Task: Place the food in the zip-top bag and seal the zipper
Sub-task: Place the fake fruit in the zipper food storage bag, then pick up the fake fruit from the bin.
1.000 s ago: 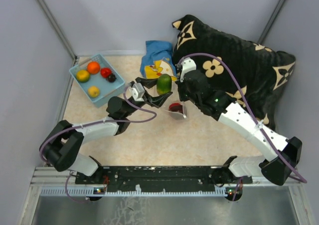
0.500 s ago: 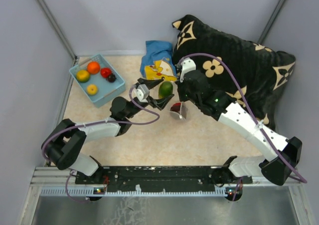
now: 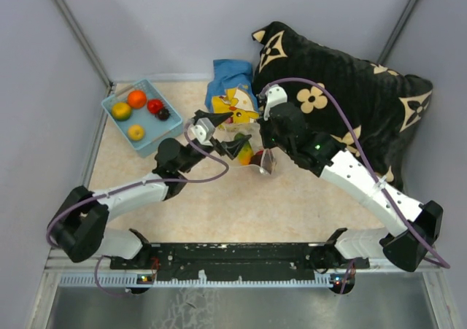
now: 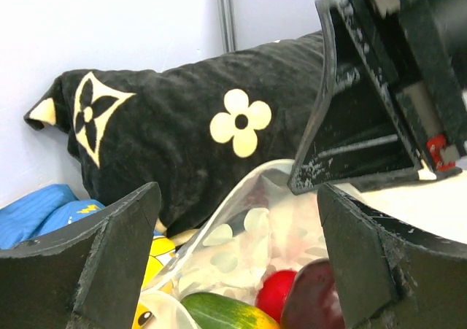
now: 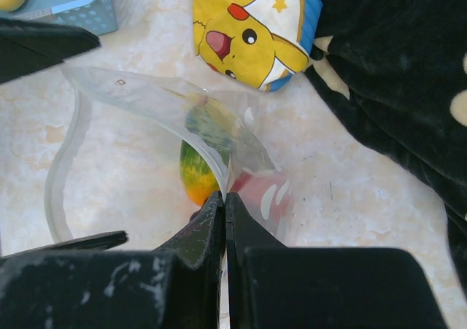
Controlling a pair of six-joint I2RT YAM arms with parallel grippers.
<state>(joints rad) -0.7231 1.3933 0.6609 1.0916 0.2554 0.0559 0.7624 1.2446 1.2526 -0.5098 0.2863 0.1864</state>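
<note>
the left end effector [image 3: 235,130] hung wide open and empty just above the mouth of the bag [image 5: 146,99]. the right end effector [image 5: 225,198] held the bag up by one rim, its jaws closed flat on the plastic. inside the bag lay a green-and-yellow fruit [image 5: 195,172], a red fruit [image 4: 277,294] and a dark purple fruit [image 4: 315,300]. the zipper [image 5: 57,170] gaped unsealed. five fruits [image 3: 136,98] lay in the blue basket [image 3: 166,135] on the counter [image 3: 241,205], to the left of the left end effector and well apart from the bag. on this layout the next pick probably fell to the left arm, the nearer one, reaching leftward while the right arm held the mouth open.
</note>
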